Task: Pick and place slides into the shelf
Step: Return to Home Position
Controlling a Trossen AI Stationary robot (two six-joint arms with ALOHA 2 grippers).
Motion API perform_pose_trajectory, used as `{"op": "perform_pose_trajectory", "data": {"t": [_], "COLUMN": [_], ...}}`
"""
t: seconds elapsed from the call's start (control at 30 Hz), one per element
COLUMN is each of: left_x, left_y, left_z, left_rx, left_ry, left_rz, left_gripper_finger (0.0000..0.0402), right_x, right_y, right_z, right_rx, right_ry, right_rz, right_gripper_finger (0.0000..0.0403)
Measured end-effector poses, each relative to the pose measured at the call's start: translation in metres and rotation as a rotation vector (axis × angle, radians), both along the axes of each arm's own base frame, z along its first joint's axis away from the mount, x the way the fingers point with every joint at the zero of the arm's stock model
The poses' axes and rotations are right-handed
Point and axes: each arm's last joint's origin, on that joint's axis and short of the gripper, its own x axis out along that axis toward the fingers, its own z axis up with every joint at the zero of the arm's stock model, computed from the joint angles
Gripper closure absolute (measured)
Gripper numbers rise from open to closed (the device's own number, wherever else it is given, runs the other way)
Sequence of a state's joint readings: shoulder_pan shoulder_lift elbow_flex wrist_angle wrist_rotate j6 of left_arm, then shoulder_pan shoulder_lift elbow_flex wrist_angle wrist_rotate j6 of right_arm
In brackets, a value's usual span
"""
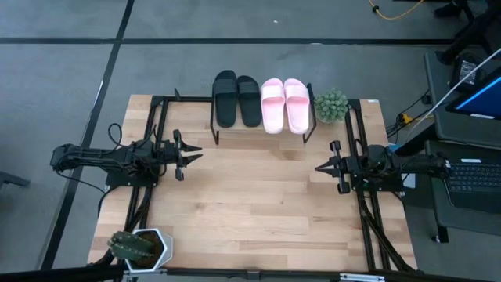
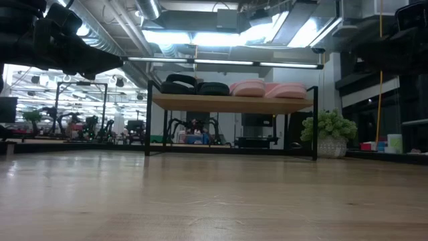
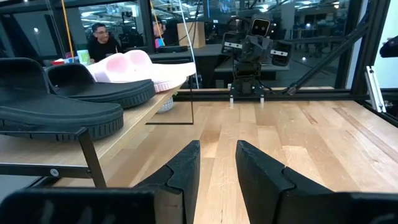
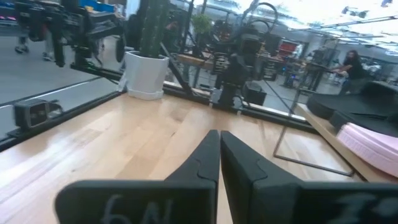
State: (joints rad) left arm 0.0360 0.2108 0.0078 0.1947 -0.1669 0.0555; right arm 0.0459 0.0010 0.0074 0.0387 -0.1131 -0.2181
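Now slides (image 1: 271, 106) on shelf (image 2: 231, 104), well apart frm L fingers (image 3: 185, 169), R fingers (image 4: 200, 163).

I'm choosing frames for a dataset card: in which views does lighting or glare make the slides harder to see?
Low view: ceiling lights glare behind the shelf, so the black slides read as near-silhouettes, while the pink slides stay legible. High view: even light, all four slides distinct. Left wrist view: slides evenly lit. Right wrist view: washed-out brightness in the room beyond the table.
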Motion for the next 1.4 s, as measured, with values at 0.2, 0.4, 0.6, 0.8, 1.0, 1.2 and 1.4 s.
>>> {"op": "perform_pose_trajectory", "data": {"t": [0.2,0.4,0.6,0.8,1.0,1.2,1.4], "left_x": [0.0000,0.0000,0.0000,0.0000,0.0000,0.0000,0.0000], "left_y": [0.0000,0.0000,0.0000,0.0000,0.0000,0.0000,0.0000], "left_z": [0.0000,0.0000,0.0000,0.0000,0.0000,0.0000,0.0000], "left_rx": [0.000,0.000,0.000,0.000,0.000,0.000,0.000], "left_ry": [0.000,0.000,0.000,0.000,0.000,0.000,0.000], "left_rz": [0.000,0.000,0.000,0.000,0.000,0.000,0.000], "left_gripper_finger": [0.0305,0.0305,0.0305,0.0305,0.0305,0.0305,0.0305], "right_x": [-0.0005,-0.0009,-0.0009,-0.0009,-0.0009,-0.0009,-0.0009], "right_y": [0.0038,0.0041,0.0041,0.0041,0.0041,0.0041,0.0041], "right_z": [0.0020,0.0067,0.0066,0.0065,0.0064,0.0064,0.0064], "right_rx": [0.002,0.088,0.086,0.085,0.085,0.084,0.085], "right_ry": [-0.020,-0.054,-0.054,-0.053,-0.052,-0.052,-0.052], "right_rz": [0.040,0.050,0.050,0.050,0.050,0.050,0.050], "right_gripper_finger": [0.0383,0.0383,0.0383,0.0383,0.0383,0.0382,0.0382]}}
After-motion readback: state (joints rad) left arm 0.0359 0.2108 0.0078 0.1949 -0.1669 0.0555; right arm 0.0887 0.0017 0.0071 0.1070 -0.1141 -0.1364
